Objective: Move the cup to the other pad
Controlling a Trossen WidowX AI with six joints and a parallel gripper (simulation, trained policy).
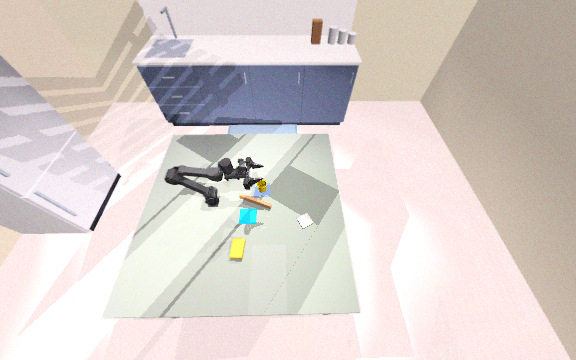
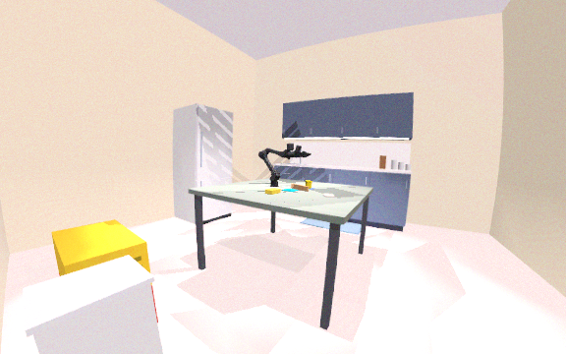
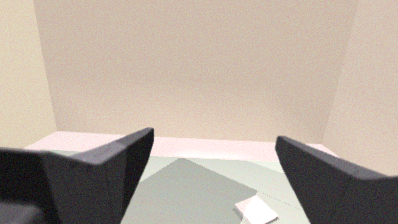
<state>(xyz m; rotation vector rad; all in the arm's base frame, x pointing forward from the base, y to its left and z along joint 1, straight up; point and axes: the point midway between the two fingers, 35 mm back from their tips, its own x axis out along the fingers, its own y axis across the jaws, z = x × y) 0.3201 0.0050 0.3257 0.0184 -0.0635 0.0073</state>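
A small yellow cup (image 1: 262, 186) (image 2: 308, 184) stands upright on the blue pad (image 1: 266, 193). Marbles inside it cannot be made out. The cyan pad (image 1: 248, 216) (image 2: 290, 190) lies nearer the front, with nothing seen on it. My gripper (image 1: 262, 174) (image 2: 310, 154) (image 3: 215, 138) is open and empty. It is held level, high above the table, with its fingers pointing away from the base. In the top view one fingertip shows just beside the cup, but the exterior view shows the gripper well above it. The cup and both pads are out of the wrist view.
A brown bar (image 1: 255, 202) (image 2: 300, 187) lies between the two pads. A yellow block (image 1: 237, 248) (image 2: 272, 191) lies in front of the cyan pad. A flat white piece (image 1: 304, 221) (image 2: 328, 195) (image 3: 256, 210) lies to the right on the table (image 1: 318, 290) (image 2: 263, 201).
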